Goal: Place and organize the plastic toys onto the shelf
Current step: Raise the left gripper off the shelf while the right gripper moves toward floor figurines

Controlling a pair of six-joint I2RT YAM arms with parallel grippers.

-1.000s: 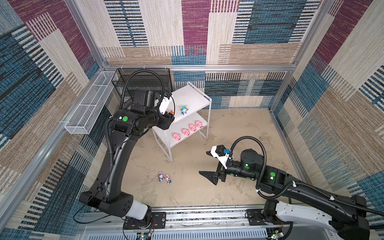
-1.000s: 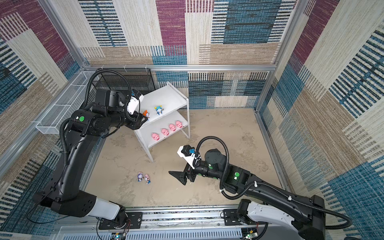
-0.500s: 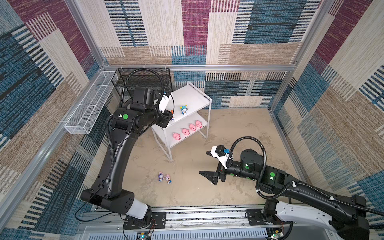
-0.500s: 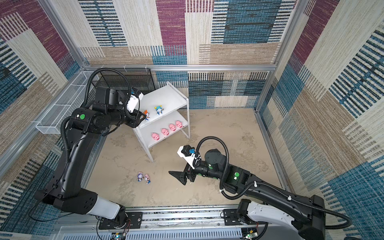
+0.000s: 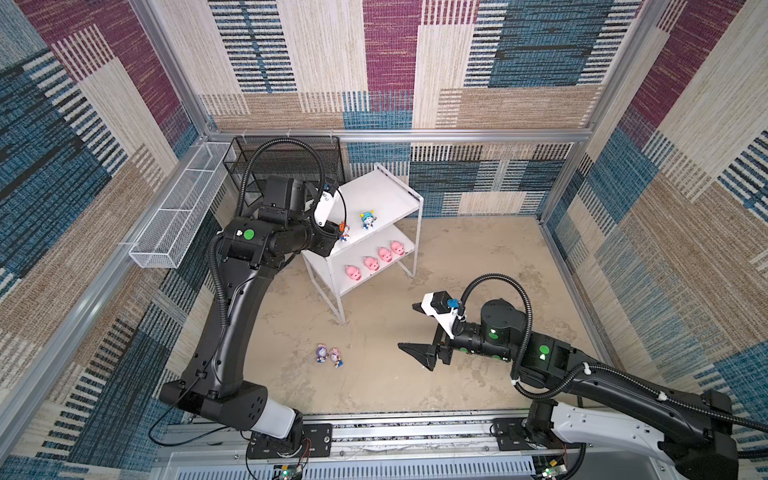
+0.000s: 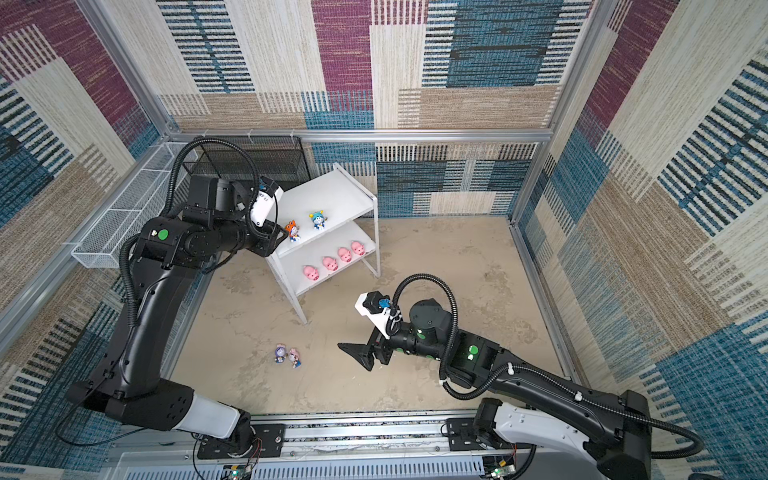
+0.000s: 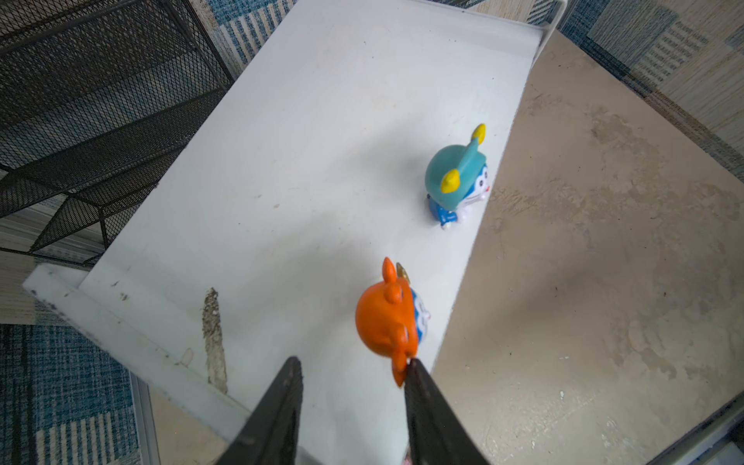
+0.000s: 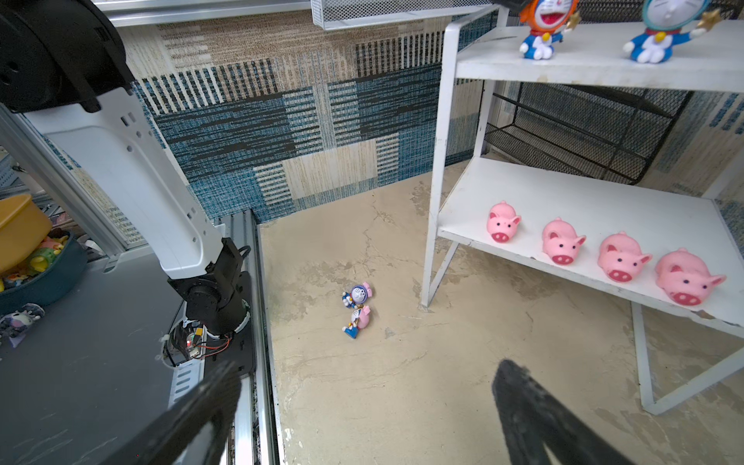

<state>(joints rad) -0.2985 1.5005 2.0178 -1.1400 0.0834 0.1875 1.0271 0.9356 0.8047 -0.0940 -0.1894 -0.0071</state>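
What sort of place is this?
Likely a robot lab test cell: patterned panel walls on an aluminium frame enclose it, two arms are mounted on a rail, and toy pigs sit staged on a white shelf.

My left pincer [image 5: 335,235] sits just beside the orange-hooded white-blue figurine [image 5: 343,231] on the top board of the white two-tier metal shelf [image 5: 386,195], with a blue-hooded figurine [image 5: 367,219] nearby. Four glossy pink pigs [image 5: 371,262] line the lower board. Two small figurines [image 5: 328,355] lie on the beige floor [image 5: 457,249].
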